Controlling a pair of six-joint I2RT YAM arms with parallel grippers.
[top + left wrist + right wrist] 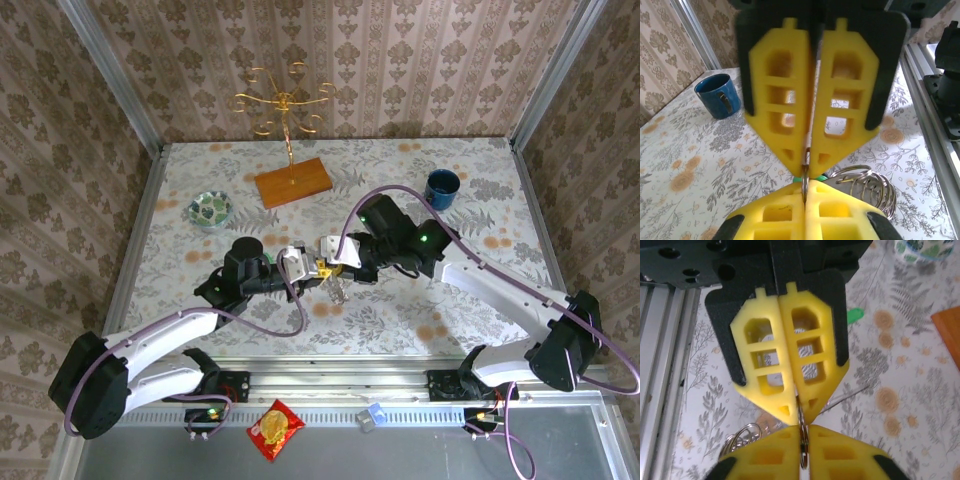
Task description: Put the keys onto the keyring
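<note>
Both grippers meet tip to tip above the middle of the table. My left gripper (pixel 316 268) (pixel 805 184) is shut on the thin metal edge of the keyring (pixel 803 181) (pixel 802 445). My right gripper (pixel 332 266) (pixel 804 432) faces it with its yellow fingers slightly parted. The same ring stands in that narrow gap. A bunch of linked metal rings (pixel 870 187) (pixel 742 437) (pixel 338 292) hangs just below the grip. A green key head (pixel 824 176) peeks out behind the fingertips. Another green piece (pixel 855 315), which may be a key, lies on the table beyond the left gripper.
A blue cup (pixel 442 187) (pixel 717 95) stands at the back right. The small patterned bowl (pixel 210 209) (pixel 920 247) sits back left. A gold wire stand (pixel 285 105) rises from a wooden base (pixel 291 182) at the back middle. A snack packet (pixel 275 428) lies on the front rail.
</note>
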